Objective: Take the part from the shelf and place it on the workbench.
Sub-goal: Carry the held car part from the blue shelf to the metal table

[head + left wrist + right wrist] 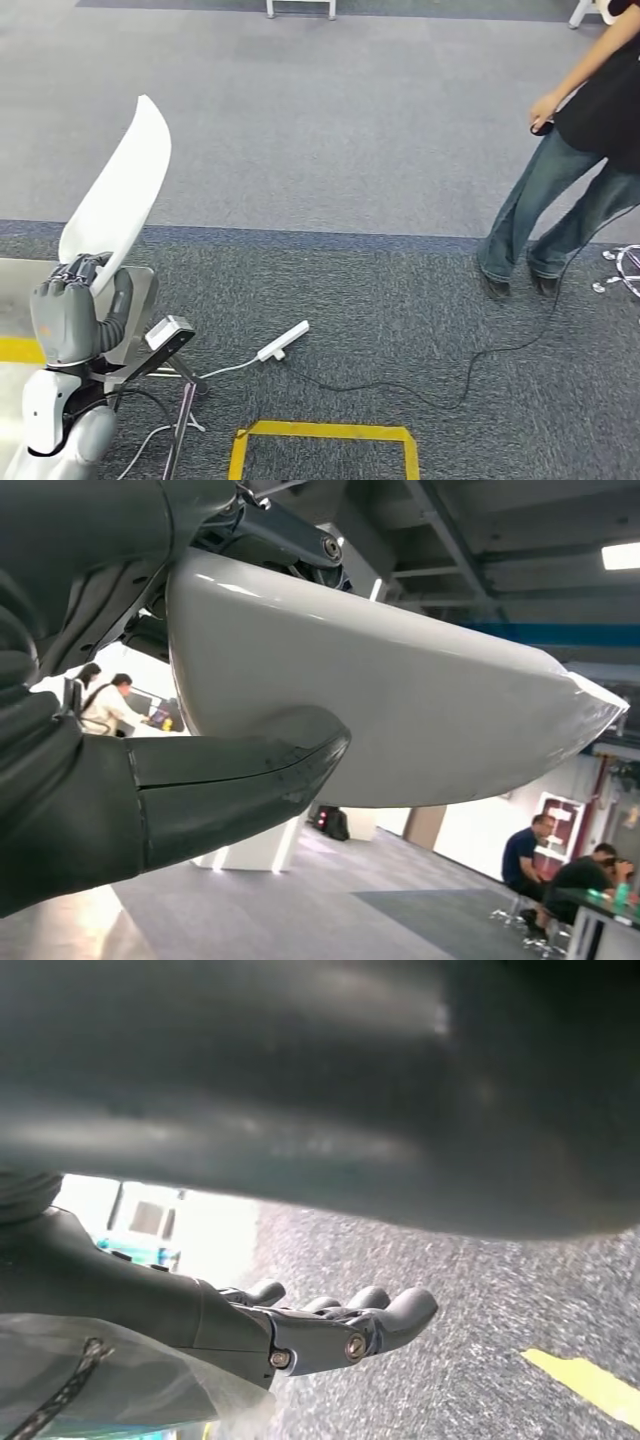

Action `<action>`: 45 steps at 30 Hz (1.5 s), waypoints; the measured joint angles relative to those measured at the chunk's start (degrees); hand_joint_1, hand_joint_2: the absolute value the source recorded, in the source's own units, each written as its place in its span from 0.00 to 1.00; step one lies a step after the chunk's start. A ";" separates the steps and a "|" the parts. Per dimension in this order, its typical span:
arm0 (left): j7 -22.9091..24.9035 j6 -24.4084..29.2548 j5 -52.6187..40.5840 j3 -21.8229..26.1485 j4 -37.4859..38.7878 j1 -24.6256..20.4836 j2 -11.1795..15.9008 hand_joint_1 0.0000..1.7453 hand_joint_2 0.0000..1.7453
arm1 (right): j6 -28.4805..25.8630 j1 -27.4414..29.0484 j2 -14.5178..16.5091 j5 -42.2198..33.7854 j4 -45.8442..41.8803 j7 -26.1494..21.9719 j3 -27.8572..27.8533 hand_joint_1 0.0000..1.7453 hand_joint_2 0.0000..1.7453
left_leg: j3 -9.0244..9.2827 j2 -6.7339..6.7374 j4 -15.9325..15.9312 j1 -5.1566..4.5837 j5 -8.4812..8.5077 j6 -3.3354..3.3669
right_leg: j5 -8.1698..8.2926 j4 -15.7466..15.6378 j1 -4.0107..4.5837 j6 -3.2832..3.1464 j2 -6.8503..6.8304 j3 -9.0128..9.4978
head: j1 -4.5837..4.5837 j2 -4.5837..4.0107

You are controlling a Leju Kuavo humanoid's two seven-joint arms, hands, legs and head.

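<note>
Now: left hand [72, 300] fingers grasp white part [121, 185] | right hand [332, 1325] fingers released, empty

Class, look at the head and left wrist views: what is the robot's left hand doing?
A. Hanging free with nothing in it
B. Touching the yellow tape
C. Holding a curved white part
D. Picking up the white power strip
C: the left hand grips the curved white part, with its thumb lying against the part's surface.
</note>
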 joint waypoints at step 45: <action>2.67 0.08 -2.37 -1.02 0.53 0.38 0.74 1.00 1.00 | -0.56 0.18 0.20 0.87 -0.05 -2.40 2.28 0.00 0.00 | -7.32 1.50 15.61 0.39 -7.65 -3.24 | 8.62 -18.17 -0.39 -2.48 -0.91 7.83 | -0.40 0.00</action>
